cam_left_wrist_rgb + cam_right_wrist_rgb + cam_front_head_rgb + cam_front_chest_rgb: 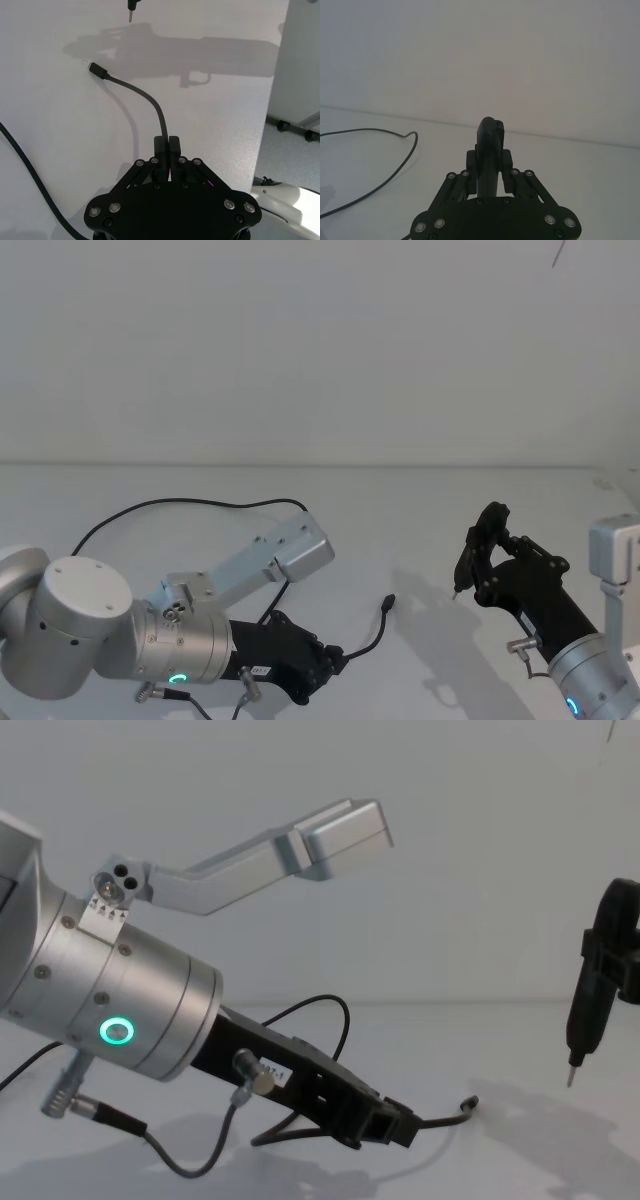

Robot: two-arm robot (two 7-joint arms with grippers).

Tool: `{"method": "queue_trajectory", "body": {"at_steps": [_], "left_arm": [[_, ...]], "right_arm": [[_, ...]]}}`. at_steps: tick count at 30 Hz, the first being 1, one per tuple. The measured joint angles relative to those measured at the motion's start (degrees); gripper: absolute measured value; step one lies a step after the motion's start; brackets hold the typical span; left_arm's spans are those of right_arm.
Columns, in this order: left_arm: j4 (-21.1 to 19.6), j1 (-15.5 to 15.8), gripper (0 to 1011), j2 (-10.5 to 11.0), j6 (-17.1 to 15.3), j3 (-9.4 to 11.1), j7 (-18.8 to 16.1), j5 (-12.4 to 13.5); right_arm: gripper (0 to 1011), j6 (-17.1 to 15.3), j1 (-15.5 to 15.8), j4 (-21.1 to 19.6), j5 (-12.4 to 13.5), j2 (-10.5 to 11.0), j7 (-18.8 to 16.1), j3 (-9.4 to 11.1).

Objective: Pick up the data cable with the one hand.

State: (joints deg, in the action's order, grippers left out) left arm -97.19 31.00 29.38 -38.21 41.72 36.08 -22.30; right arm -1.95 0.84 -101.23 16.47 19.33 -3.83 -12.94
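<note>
L gripper [338,653]: lower centre, fingers clamped on data cable [150,99].
R gripper [488,558]: right side, fingers gripping pointed tool [583,1012].

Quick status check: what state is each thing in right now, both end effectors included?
data cable: clamped near its plug end, with a short free stretch arcing out to the plug tip.
left end effector: shut on the data cable, low over the table.
right end effector: shut on a pointed tool, off to the right.
pointed tool: tip down, off the table.
</note>
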Motion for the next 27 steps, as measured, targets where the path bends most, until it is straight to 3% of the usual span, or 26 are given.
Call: {"method": "queue_trajectory", "body": {"at_steps": [8,15,27], "left_arm": [[-0.01,0.46,44,0.45,1.65,0.69,0.69,0.4],[-0.13,1.61,44,1.55,6.22,2.21,3.06,1.77],[-0.94,4.01,44,4.16,15.13,4.21,7.72,4.01]], "right_arm": [[279,0.0,0.0,-0.86,0.53,0.34,-0.83,0.65],[279,-0.64,0.11,-3.52,2.64,1.92,-3.42,2.48],[279,-4.53,-0.78,-7.34,7.77,4.79,-7.57,6.04]]}}
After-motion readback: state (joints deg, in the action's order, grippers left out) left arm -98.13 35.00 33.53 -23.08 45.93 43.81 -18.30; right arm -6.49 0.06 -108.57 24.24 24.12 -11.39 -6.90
